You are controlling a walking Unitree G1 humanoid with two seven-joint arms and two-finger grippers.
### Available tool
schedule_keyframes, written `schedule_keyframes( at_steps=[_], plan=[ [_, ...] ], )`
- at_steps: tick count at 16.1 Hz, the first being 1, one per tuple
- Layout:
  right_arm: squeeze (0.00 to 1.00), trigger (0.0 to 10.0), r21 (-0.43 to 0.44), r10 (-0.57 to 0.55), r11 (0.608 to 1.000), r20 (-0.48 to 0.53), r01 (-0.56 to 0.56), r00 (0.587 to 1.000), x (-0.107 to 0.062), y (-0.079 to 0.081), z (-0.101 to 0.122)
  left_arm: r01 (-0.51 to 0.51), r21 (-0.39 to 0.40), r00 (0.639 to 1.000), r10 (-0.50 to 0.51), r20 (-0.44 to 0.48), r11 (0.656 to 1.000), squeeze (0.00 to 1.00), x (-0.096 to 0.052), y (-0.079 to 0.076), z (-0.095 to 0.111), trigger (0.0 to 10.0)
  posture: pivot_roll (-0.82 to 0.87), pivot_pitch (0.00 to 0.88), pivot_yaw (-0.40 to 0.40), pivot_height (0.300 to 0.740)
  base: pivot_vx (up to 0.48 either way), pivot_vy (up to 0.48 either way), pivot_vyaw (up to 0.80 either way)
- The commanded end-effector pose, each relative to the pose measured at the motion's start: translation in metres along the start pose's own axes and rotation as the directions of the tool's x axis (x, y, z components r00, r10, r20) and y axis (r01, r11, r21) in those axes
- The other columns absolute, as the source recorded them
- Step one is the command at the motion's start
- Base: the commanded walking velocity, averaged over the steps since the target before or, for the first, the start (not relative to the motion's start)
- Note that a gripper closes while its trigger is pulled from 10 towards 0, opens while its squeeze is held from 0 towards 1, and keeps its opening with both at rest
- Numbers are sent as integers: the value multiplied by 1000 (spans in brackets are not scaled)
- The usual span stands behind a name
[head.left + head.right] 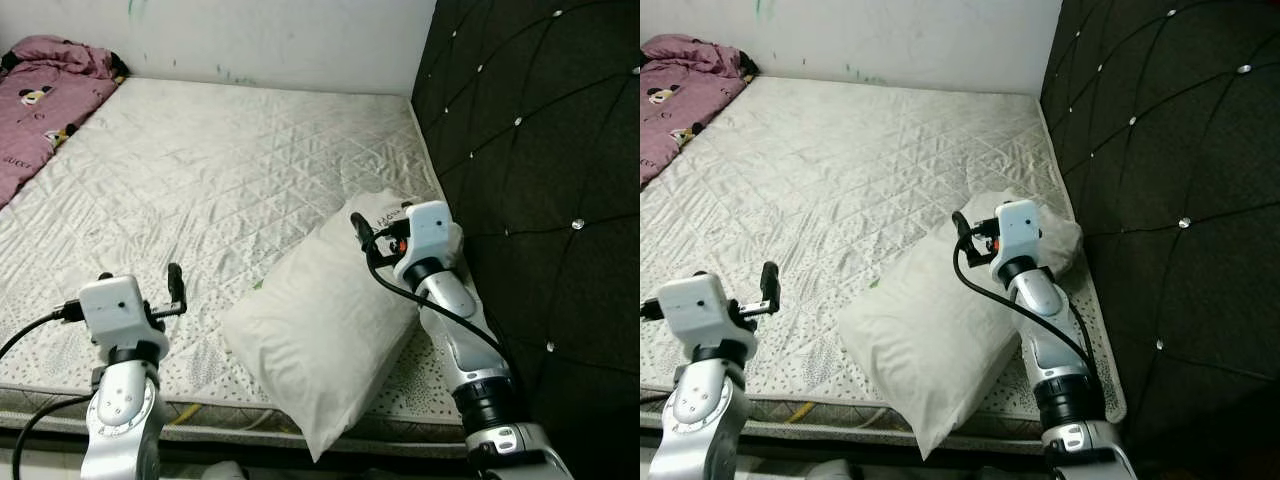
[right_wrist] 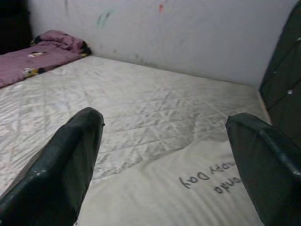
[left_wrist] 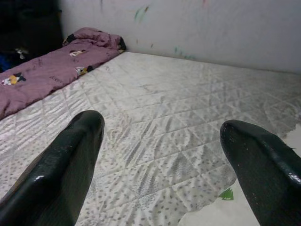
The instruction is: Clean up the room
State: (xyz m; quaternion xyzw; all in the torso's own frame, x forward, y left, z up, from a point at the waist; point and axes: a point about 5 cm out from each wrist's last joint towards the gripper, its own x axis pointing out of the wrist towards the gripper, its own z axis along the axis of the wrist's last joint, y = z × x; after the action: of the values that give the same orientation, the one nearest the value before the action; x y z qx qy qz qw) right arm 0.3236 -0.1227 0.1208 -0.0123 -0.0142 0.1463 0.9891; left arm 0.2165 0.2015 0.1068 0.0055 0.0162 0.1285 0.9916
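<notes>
Now you stand at the bedside with both grippers spread wide and holding nothing: the right gripper [image 1: 362, 232] hovers over the white pillow [image 1: 325, 330], which lies askew at the mattress [image 1: 230, 170] corner beside the dark headboard [image 1: 540, 150], while the left gripper [image 1: 175, 285] hangs above bare quilting. Straightening that pillow looks like the step in hand, so next you would close on it. Its near corner overhangs the mattress edge, the headboard crowds your right arm, and open room lies toward the pink blanket [image 1: 40, 100].
</notes>
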Motion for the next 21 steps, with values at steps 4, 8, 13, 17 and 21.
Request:
schedule_keyframes(
  at_steps=[4,8,13,17,21],
  plan=[
    [0,10000,-16,-114,993,-31,113,993,-9,-16,-3,-11,30,1000,11,3,999,0,-3,2,-1,10000,-40,10,-46,740,0,0,0],
    [0,10000,6,-127,992,-64,128,990,-10,-16,-6,17,26,1000,-17,-9,1000,0,-2,-2,-2,10000,-45,19,-38,740,0,0,-355],
    [0,10000,10,-120,993,-62,121,991,-10,-13,-4,39,36,999,-40,13,999,0,-2,-5,4,10000,-39,28,-37,740,0,0,-160],
    [0,10000,12,-122,992,-53,123,991,-11,-13,-2,34,9,999,-34,-14,999,0,-1,-3,0,10000,-39,35,-36,740,0,0,0],
    [0,10000,-84,-282,957,-64,276,957,-17,-32,-1,-7,51,1000,7,-2,999,0,0,0,2,10000,-36,34,-38,740,0,0,0]
  ],
)
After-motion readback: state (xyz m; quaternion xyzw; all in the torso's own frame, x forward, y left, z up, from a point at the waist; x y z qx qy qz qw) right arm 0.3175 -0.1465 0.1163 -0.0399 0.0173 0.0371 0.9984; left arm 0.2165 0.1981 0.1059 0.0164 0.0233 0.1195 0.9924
